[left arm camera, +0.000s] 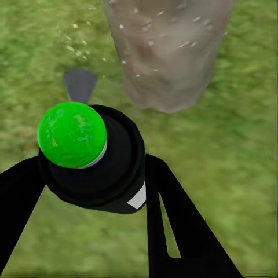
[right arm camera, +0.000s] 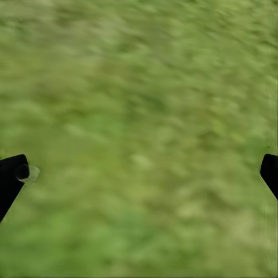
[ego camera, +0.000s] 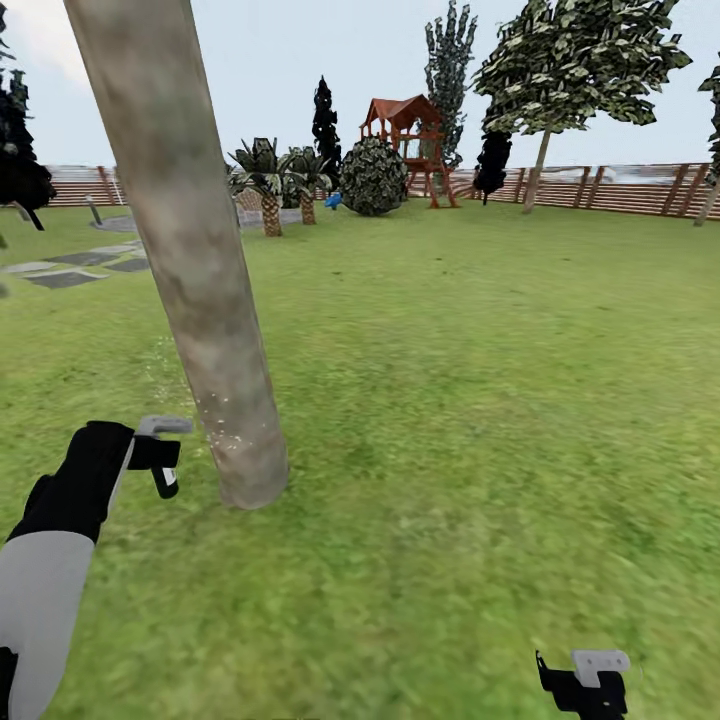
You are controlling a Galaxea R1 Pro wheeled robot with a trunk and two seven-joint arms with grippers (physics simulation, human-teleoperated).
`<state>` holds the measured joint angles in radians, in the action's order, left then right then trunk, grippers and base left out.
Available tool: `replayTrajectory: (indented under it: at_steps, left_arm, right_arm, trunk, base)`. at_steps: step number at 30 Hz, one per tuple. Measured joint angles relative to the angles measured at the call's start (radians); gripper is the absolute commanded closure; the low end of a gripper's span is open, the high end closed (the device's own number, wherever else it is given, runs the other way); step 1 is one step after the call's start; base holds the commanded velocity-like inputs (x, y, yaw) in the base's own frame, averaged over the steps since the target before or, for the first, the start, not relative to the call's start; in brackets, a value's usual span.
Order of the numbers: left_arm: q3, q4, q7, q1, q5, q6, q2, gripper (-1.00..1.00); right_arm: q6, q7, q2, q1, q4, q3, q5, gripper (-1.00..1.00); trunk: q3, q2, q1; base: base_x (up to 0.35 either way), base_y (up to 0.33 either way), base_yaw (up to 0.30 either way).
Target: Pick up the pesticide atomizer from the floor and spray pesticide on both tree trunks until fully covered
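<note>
Pesticide atomizer [left arm camera: 87, 156], black with a bright green cap, clamped between the fingers [left arm camera: 179, 231] of the left gripper [ego camera: 163, 470] and held low above the grass [ego camera: 450, 400], just beside the base of the near tree trunk [ego camera: 190, 270]. Pale specks scattered over the trunk's lower bark and on the lawn around it. Right gripper [ego camera: 590, 685] hanging low over bare grass at the robot's right side, fingers [right arm camera: 11, 179] spread wide apart. Farther off across the garden: a second tree [ego camera: 575, 60] by the brown slat fence [ego camera: 640, 188], a round bush [ego camera: 373, 177], a red play tower [ego camera: 405, 135], palm-like plants [ego camera: 270, 180] and grey stepping stones [ego camera: 80, 265].
</note>
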<state>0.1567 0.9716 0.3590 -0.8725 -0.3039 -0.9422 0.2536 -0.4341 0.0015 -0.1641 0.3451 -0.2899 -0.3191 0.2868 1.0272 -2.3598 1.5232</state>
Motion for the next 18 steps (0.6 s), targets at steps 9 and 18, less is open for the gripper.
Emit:
replayTrajectory:
  at_steps: [9, 18]
  left_arm:
    - [-0.009, 0.001, 0.051, -0.106, 0.003, -0.052, -0.014, 1.00]
    - [-0.034, -0.002, 0.096, -0.174, -0.005, -0.064, -0.013, 1.00]
  right_arm:
    - [0.000, 0.000, 0.000, 0.000, 0.000, 0.000, 0.000, -1.00]
    - [0.000, 0.000, 0.000, 0.000, 0.000, 0.000, 0.000, -1.00]
  trunk:
    - [0.000, 0.000, 0.000]
    - [0.000, 0.000, 0.000]
  base:
    - [0.000, 0.000, 0.079]
    - [0.000, 0.000, 0.000]
